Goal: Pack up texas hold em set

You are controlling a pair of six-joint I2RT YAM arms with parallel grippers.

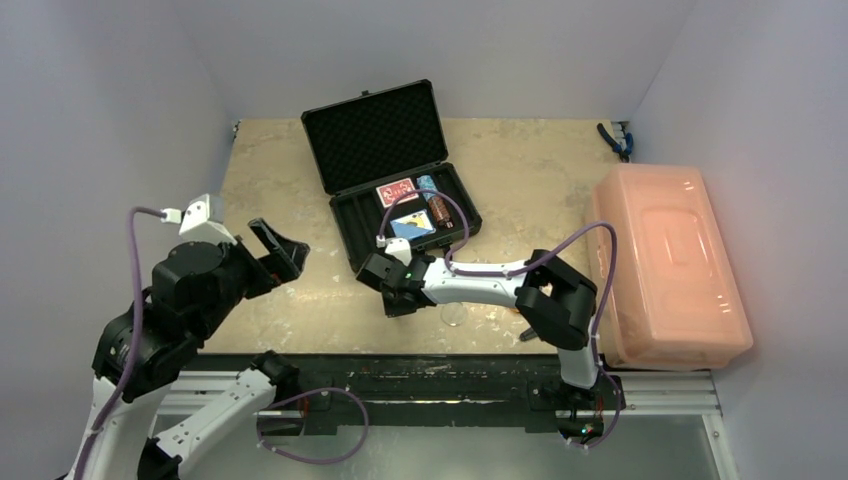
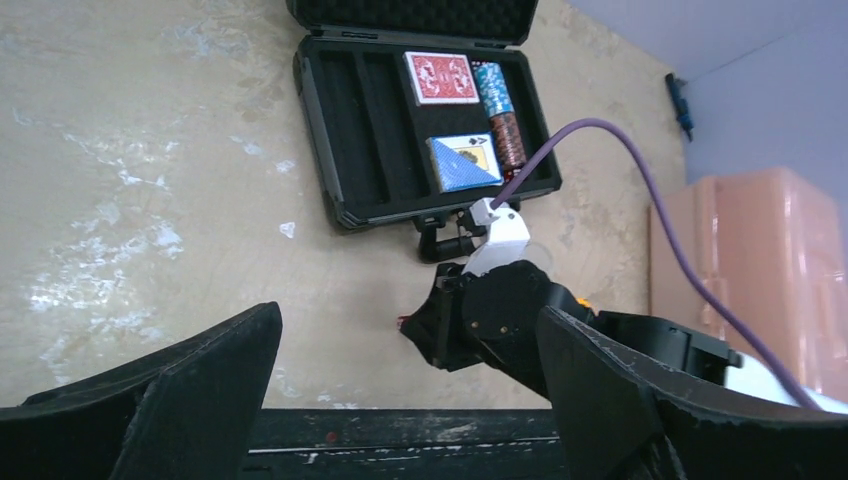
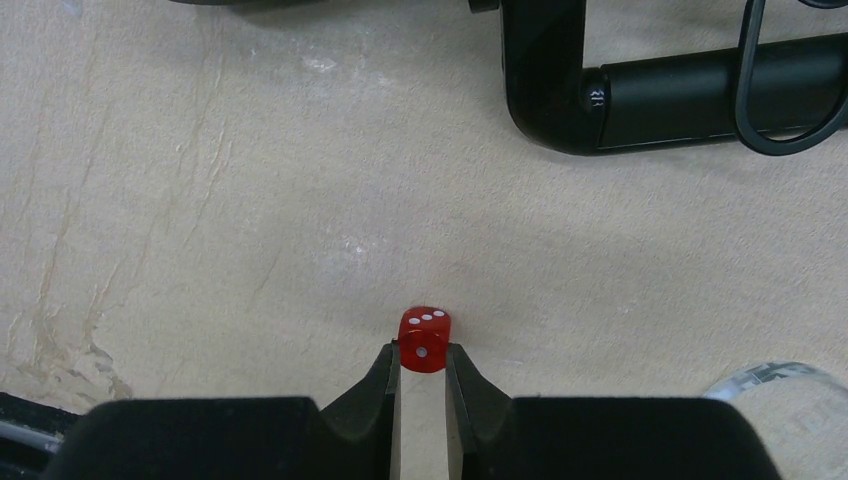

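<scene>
Red and glossy, a die (image 3: pixel 424 335) is pinched between the tips of the right gripper (image 3: pixel 422 358). The two black fingers press on its opposite side faces, so the three-pip face shows on top and a single pip faces the wrist camera. The hold is at the very ends of the fingers, which suits so small a cube and leaves it clear of the tips, easy to let go into a slot. Whether it rests on the table (image 3: pixel 200 200) or is lifted a little off it I cannot tell. Just beyond lies the handle (image 3: pixel 690 100) of the case (image 1: pixel 345 225), and a clear disc (image 3: pixel 775 385) lies near on the table, not yet packed. From above, the case stands open with its lid tilted back and its foam base towards the arms. A red deck (image 1: pixel 395 192), a blue deck (image 1: pixel 413 226) and chip stacks (image 1: pixel 432 205) fill its right side, and the left channels are bare. I judge the die is bound there, a short reach over the front rim. The left gripper (image 1: pixel 280 248) hangs well apart to the left, jaws spread wide on nothing, out of the way. A pink tub (image 1: pixel 665 265) and pliers (image 1: pixel 615 140) lie to the right.
</scene>
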